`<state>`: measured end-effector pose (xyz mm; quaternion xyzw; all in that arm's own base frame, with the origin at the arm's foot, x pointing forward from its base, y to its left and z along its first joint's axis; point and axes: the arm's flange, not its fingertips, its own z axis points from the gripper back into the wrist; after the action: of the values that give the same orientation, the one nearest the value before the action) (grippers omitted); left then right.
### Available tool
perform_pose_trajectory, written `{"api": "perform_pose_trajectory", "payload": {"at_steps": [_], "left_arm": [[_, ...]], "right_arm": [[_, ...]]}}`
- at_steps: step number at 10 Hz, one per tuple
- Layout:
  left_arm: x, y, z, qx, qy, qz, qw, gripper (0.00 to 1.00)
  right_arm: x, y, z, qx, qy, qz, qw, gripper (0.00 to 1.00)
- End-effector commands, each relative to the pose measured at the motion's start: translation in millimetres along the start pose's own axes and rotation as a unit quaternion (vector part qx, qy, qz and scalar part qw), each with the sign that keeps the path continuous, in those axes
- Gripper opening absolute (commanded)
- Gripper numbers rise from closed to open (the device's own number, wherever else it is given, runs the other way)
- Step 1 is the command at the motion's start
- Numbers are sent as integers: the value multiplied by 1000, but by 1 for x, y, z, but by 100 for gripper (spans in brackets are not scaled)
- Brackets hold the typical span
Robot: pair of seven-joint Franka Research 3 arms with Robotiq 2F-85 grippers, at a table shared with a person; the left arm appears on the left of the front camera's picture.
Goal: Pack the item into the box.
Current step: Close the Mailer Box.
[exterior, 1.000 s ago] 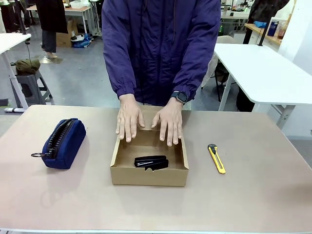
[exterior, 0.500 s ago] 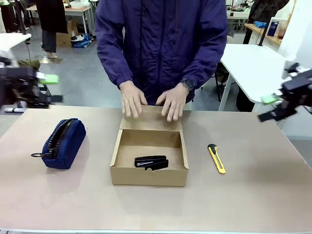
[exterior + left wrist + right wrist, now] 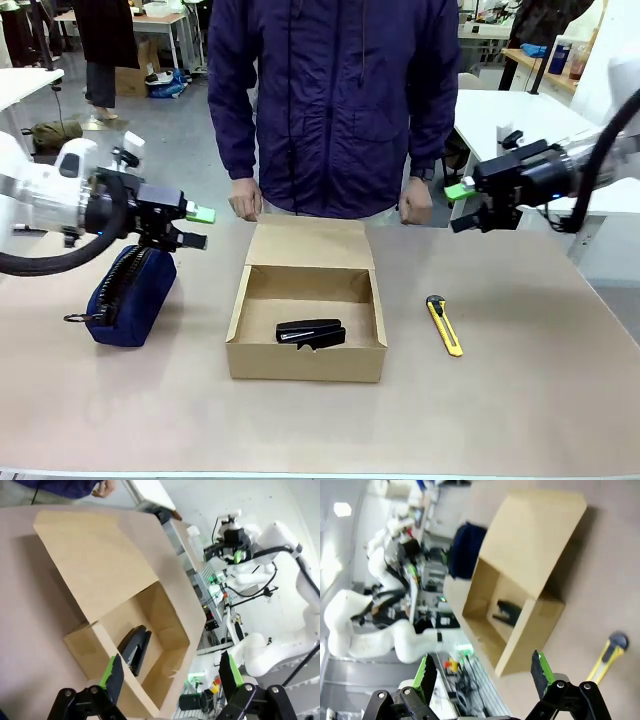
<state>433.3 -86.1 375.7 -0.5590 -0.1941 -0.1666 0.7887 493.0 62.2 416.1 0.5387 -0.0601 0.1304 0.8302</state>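
Roughly left-right in the box (image 3: 305, 362), the item (image 3: 310, 332), joined end perhaps left.

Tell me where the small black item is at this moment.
In the front view, the black item lies inside the open cardboard box at mid-table, near its robot-side wall; the navy pouch is left of the box, the yellow knife right.

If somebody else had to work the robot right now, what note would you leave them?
Left gripper: open, empty, in the air near the navy pouch.
Right gripper: open, empty, in the air on the right, apart from the box.
The item lies inside the box; the lid flap is open, lying toward the person.
Done: item packed.
Left: probably closing the lid.
The utility knife lies on the table right of the box.
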Motion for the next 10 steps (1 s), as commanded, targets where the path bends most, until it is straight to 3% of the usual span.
{"api": "perform_pose_trajectory", "payload": {"at_steps": [1, 4, 5, 6, 9, 10], "left_arm": [[11, 24, -14, 12, 16, 8, 1000, 100], [23, 41, -27, 33, 1, 31, 999, 100], [22, 29, -9, 23, -11, 58, 998, 100], [14, 45, -27, 32, 12, 26, 999, 100], [18, 44, -23, 33, 7, 36, 999, 100], [21, 57, -27, 14, 5, 50, 999, 100]], "right_arm": [[32, -26, -19, 40, -39, -37, 998, 100], [32, -41, -33, 30, -39, -61, 997, 100], [21, -38, -13, 12, -30, -55, 998, 100], [30, -51, -29, 35, -34, -54, 997, 100], [29, -52, -27, 32, -32, -55, 998, 100], [40, -68, -38, 34, -35, -89, 995, 100]]}}
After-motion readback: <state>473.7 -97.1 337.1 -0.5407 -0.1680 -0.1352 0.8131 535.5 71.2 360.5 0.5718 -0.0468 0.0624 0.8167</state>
